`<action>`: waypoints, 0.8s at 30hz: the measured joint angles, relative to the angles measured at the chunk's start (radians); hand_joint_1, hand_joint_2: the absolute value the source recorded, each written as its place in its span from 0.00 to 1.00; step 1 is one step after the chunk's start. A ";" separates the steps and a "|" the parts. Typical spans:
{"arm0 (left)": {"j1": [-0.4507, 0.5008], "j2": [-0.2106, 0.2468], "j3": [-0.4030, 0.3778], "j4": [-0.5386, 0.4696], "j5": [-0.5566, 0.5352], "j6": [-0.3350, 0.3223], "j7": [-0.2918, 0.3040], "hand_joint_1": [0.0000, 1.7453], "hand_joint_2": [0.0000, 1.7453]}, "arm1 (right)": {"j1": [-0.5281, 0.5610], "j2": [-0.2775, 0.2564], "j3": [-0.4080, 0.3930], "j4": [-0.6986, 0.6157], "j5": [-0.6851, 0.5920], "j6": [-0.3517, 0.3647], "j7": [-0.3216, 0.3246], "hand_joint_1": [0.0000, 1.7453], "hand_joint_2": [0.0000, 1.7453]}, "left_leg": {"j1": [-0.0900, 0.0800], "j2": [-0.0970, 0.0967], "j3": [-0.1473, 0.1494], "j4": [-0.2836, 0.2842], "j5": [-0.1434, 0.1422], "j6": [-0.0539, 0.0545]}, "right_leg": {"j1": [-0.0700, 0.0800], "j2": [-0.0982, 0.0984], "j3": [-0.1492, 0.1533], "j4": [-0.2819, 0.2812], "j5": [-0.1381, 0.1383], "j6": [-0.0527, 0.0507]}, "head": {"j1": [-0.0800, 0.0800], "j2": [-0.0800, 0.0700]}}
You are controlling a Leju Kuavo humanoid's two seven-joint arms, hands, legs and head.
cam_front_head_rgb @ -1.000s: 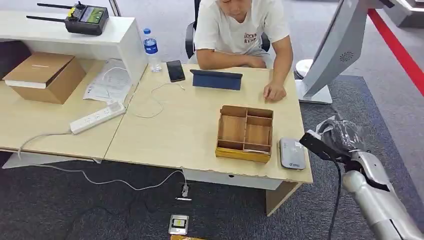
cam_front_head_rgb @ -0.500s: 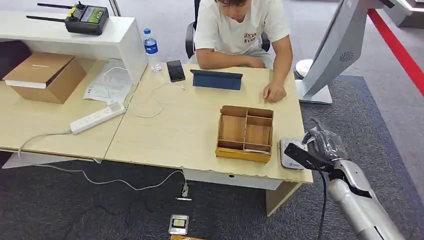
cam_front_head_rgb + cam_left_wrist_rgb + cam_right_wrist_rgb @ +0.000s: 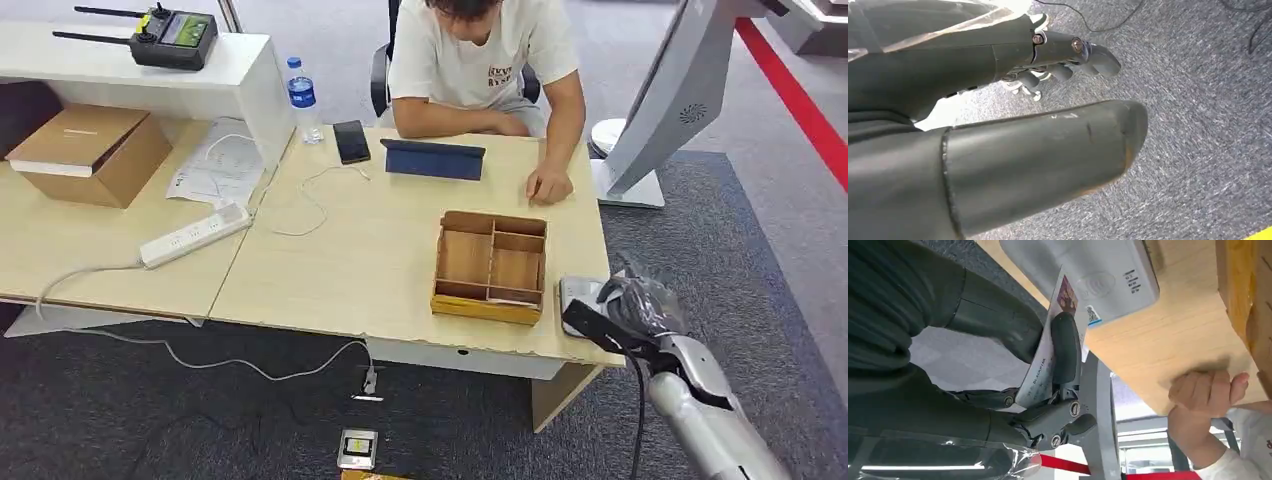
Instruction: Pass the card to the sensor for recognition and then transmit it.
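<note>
Card at the sensor, hand-over not yet done

Head view: the right hand (image 3: 640, 305) hovers over the grey sensor (image 3: 575, 300), just beside the wooden tray (image 3: 490, 266); a person's hand (image 3: 548, 184) rests beyond the tray. Left wrist view: the left hand (image 3: 1048, 60) hangs holding nothing, fingers loosely apart, above carpet. Right wrist view: the card (image 3: 1048, 360), pinched between thumb and finger, overlaps the sensor's edge; passing it on looks still to come.
</note>
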State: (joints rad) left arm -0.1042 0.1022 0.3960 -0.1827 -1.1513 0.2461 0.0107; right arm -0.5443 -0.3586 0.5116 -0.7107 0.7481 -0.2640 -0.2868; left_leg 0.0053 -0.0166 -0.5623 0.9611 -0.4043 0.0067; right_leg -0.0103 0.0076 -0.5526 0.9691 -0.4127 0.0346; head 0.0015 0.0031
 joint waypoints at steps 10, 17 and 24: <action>0.000 0.000 0.000 0.000 -0.004 0.002 -0.001 0.00 0.00 | 0.006 0.003 0.000 0.008 0.003 -0.002 -0.004 1.00 1.00 | 0.000 0.000 0.000 0.000 0.000 0.000 | 0.000 0.000 0.000 0.000 0.000 0.000 | 0.000 0.000; 0.000 0.000 0.000 0.000 -0.011 0.006 -0.002 0.00 0.00 | 0.022 0.010 0.000 0.008 0.003 0.003 -0.004 1.00 1.00 | 0.000 0.000 0.000 0.000 0.000 0.000 | 0.000 0.000 0.000 0.000 0.000 0.000 | 0.000 0.000; 0.000 0.000 0.000 0.000 -0.022 0.005 -0.010 0.00 0.00 | 0.045 0.010 0.000 0.007 0.000 0.016 0.003 1.00 1.00 | 0.000 0.000 0.000 0.000 0.000 0.000 | 0.000 0.000 0.000 0.000 0.000 0.000 | 0.000 0.000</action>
State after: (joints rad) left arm -0.1037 0.1022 0.3960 -0.1827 -1.1734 0.2510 0.0004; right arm -0.4995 -0.3483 0.5112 -0.7034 0.7477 -0.2483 -0.2834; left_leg 0.0053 -0.0165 -0.5620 0.9611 -0.4043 0.0067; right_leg -0.0103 0.0076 -0.5524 0.9691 -0.4128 0.0346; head 0.0015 0.0031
